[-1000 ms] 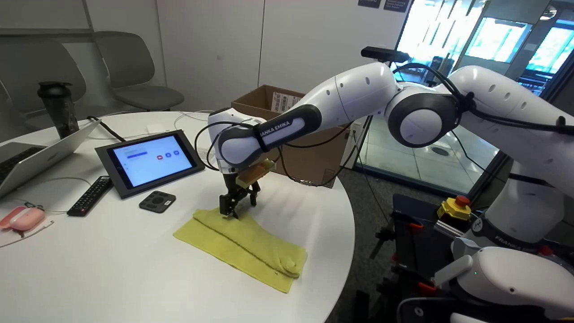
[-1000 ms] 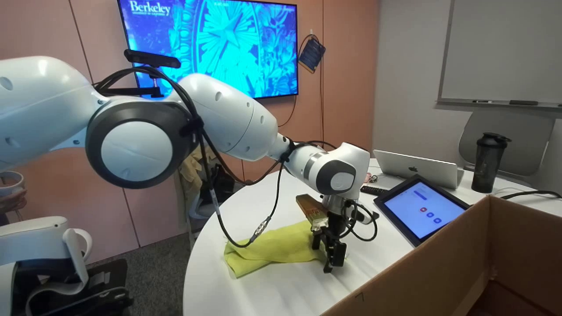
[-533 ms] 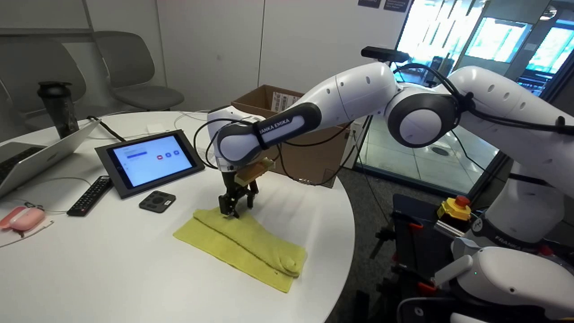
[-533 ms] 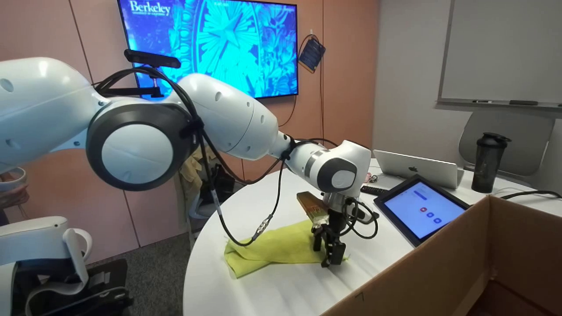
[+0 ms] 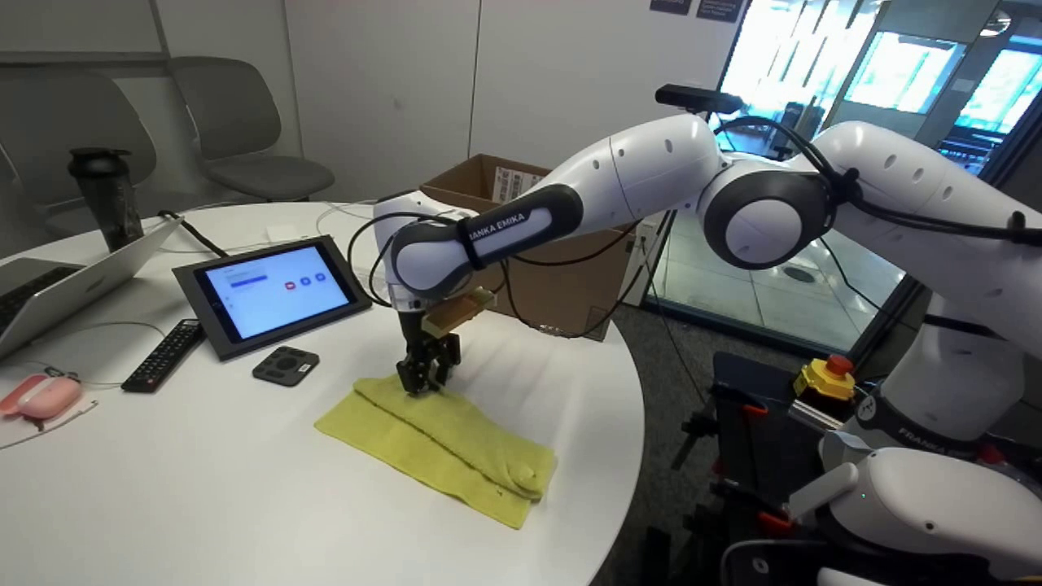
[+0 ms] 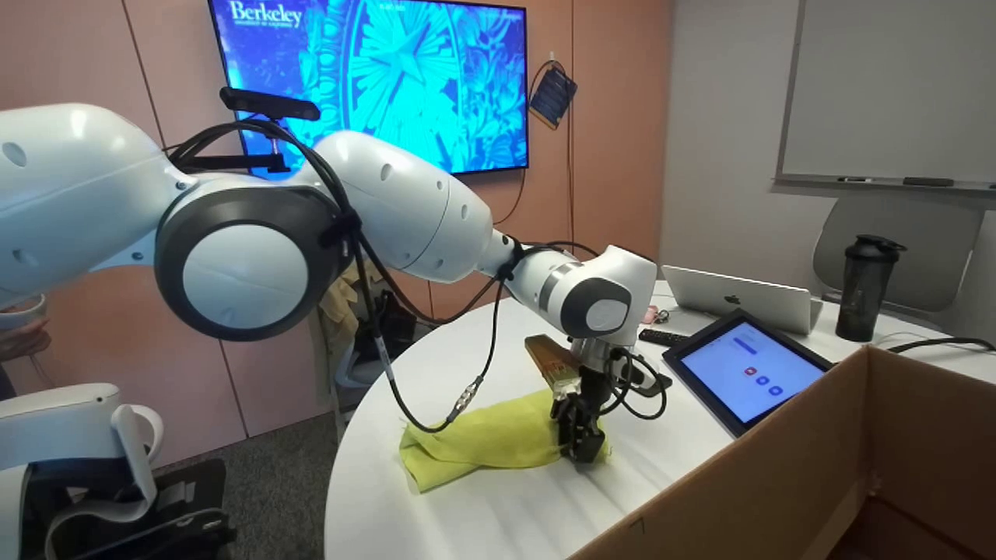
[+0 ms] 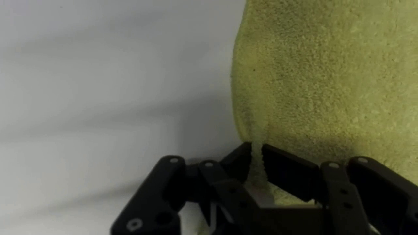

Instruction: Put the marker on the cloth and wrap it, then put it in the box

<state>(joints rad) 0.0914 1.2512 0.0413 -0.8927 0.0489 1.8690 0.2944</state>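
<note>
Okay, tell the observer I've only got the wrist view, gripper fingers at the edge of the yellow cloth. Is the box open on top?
Observer: Yes, an exterior view looks right into the box.
Operator: Is the cloth folded all the way over?
Observer: No, a flat strip of it shows past the fold, on the side away from the box.
Operator: Anything else near the cloth?
Observer: A small black device, apart from it, beside the tablet.

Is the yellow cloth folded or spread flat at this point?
Folded: in an exterior view, one layer of the cloth lies over another, with a strip of the lower layer showing beside it.
</note>
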